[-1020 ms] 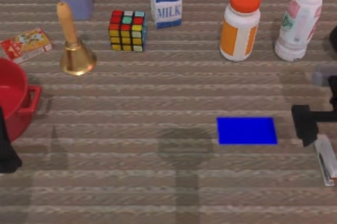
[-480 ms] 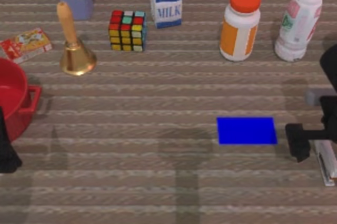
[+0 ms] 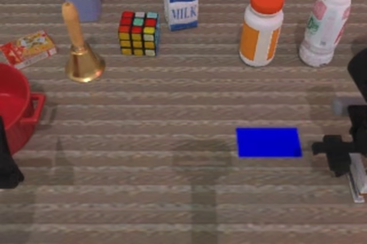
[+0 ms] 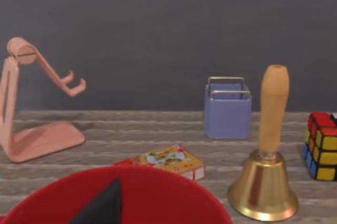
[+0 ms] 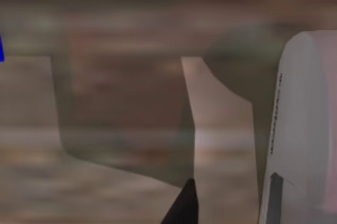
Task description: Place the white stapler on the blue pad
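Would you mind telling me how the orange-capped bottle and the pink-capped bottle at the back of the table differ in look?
The orange-capped bottle is squat with a broad orange label and a wide orange cap; the pink-capped bottle is taller and slimmer, narrowing to a small pink cap. The pink-capped bottle stands nearer the table's right edge in the top view, the orange-capped one to its left. Both have white bodies, stand upright in the back row and are untouched by either arm.
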